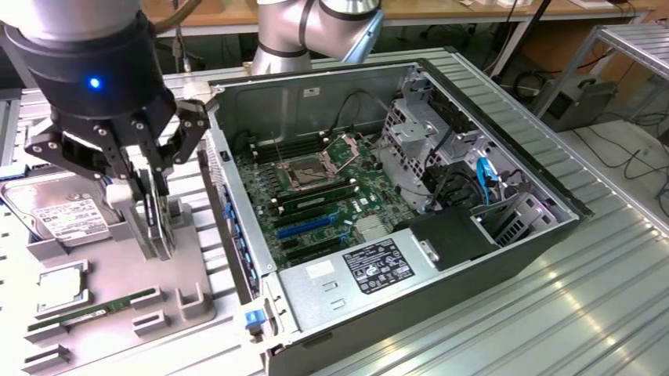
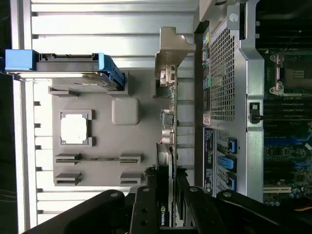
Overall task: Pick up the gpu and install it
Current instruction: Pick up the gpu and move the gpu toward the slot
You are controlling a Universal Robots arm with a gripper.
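Fingers [image 2: 144, 204] of the gripper [image 1: 146, 207] stand less than half parted and are closed on the gpu [image 1: 159, 229], one on each face of the card; in the wrist view the gpu [image 2: 168, 117] shows edge-on between them, its silver bracket at the end away from the gripper; whether its lower edge is clear of the tray [image 1: 115, 274] I cannot tell

Going from the exterior view's left: a drive [image 1: 47, 215] with a white label lies at the tray's far corner; nearer the camera a square chip [image 1: 61, 288] sits in its own recess, and a RAM stick [image 1: 94, 309] stands on edge in the clips beside it; the gpu stands upright on edge over the tray's side nearest the case [image 1: 313, 86], outside the case and just beside its perforated wall

Further toward the exterior view's right the case lies open on the ribbed metal table [image 1: 585, 298]; the green board [image 1: 313, 200] fills its floor, with the socket [image 1: 313, 166] near the middle and blue and black slots below it; a grey box with a black label [image 1: 378, 266] sits at the near edge; a metal cage and loose cables take up the side at the exterior view's right
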